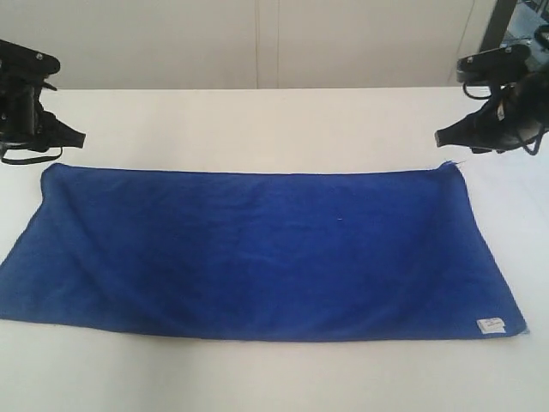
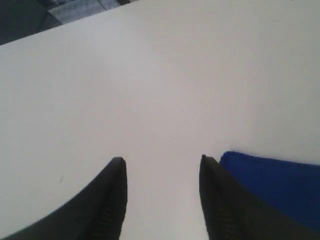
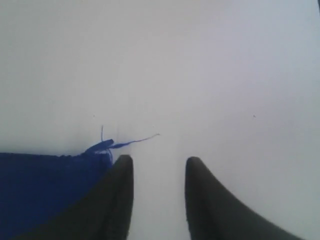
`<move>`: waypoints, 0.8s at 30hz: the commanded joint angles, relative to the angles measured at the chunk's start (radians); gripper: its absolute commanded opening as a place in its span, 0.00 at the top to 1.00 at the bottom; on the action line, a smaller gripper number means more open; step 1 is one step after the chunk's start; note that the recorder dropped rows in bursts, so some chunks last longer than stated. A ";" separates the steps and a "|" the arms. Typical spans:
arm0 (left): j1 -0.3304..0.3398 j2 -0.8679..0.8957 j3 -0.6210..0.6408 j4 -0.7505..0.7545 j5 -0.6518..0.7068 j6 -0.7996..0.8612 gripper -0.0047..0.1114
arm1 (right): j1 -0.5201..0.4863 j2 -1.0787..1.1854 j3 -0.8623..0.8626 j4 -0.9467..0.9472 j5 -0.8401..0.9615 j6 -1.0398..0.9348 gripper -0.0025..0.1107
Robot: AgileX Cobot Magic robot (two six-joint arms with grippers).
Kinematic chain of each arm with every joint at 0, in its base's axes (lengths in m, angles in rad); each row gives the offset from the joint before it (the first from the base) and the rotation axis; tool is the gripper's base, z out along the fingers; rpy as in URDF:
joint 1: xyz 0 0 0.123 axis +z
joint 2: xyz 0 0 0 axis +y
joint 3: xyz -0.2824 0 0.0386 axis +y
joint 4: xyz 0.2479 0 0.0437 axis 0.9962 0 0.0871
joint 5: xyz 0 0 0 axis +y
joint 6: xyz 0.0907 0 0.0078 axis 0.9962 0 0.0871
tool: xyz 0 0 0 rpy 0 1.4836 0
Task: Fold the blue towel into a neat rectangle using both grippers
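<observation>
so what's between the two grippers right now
Only bare white table, as the exterior view shows. The left gripper and right gripper sit open by the far corners of the blue towel.

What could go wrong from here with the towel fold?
1. The loose thread lies right beside the right fingers and could snag on them.
2. The towel's near edge bows at the left, so another fold may come out uneven.

White table (image 1: 257, 120), pale wall (image 1: 171, 43)
</observation>
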State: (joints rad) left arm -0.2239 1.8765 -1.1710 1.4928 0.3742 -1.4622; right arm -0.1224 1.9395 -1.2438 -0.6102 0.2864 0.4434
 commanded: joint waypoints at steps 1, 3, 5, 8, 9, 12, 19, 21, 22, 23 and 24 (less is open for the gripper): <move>0.003 -0.066 -0.004 -0.290 0.001 0.279 0.67 | -0.005 -0.077 0.008 0.108 0.112 -0.002 0.85; 0.003 -0.093 -0.004 -0.430 0.041 0.435 0.76 | -0.005 -0.111 0.031 0.146 0.135 -0.049 0.96; 0.003 -0.111 -0.004 -0.548 0.087 0.553 0.85 | -0.005 -0.135 0.062 0.213 0.149 -0.106 0.98; 0.003 -0.130 -0.002 -0.761 0.151 0.744 0.96 | 0.005 -0.162 0.111 0.325 0.217 -0.198 0.98; 0.003 -0.134 0.010 -0.821 0.157 0.795 0.96 | 0.012 -0.169 0.132 0.349 0.237 -0.214 0.98; 0.003 -0.175 0.086 -1.040 0.154 0.957 0.96 | 0.054 -0.209 0.219 0.396 0.266 -0.223 0.98; 0.003 -0.394 0.411 -1.109 0.012 1.010 0.96 | 0.131 -0.401 0.467 0.412 0.312 -0.219 0.98; 0.003 -0.396 0.477 -1.109 -0.099 1.010 0.96 | 0.131 -0.396 0.527 0.457 0.232 -0.219 0.98; 0.003 -0.396 0.486 -1.109 -0.131 1.010 0.96 | 0.131 -0.394 0.537 0.463 0.217 -0.219 0.98; 0.003 -0.396 0.495 -1.107 -0.163 1.010 0.96 | 0.131 -0.388 0.545 0.463 0.206 -0.219 0.98; 0.003 -0.394 0.496 -1.102 -0.179 1.010 0.96 | 0.131 -0.377 0.555 0.461 0.203 -0.219 0.98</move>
State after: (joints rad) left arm -0.2230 1.4919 -0.6894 0.3856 0.2472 -0.4548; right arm 0.0078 1.5515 -0.7076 -0.1549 0.5210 0.2271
